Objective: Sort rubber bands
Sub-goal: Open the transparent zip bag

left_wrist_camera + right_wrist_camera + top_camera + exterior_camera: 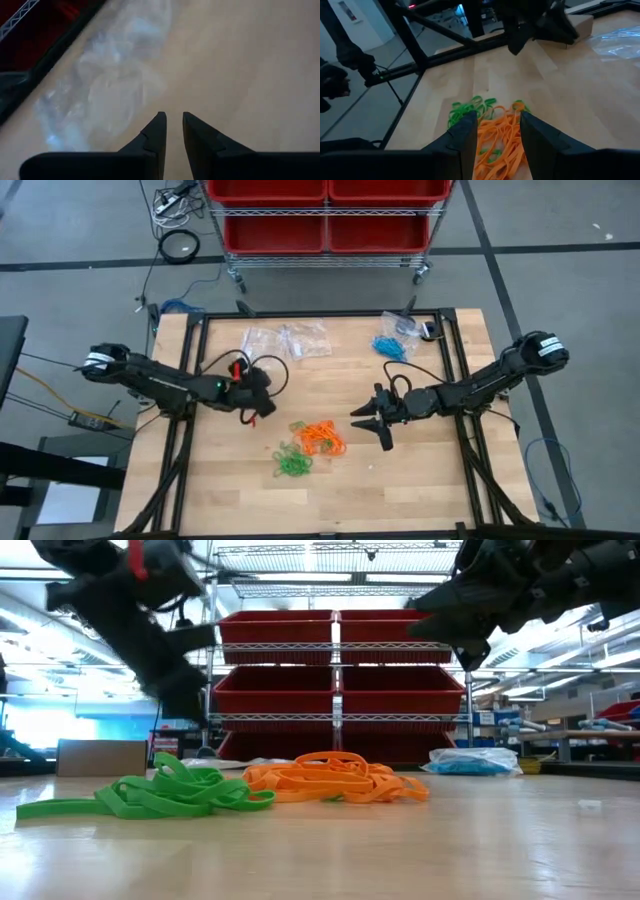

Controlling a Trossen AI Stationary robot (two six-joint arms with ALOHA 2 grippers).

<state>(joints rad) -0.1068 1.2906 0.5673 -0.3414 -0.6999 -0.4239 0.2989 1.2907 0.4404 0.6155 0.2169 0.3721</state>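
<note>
Hovering over the wooden table [420,470], the right gripper [495,131] is sitting with fingers apart and empty, the orange rubber bands [320,439] just ahead of its tips and the green rubber bands [292,463] beyond, touching them. Looks like it's lining up a pick; next it's needing to drop onto one colour only. The left gripper [171,131], slightly parted and empty, is pointing at clear bags [286,340].

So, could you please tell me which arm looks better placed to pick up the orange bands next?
Probably the right: its open pincer points straight at the orange bands, while the left pincer faces the clear bags.
</note>
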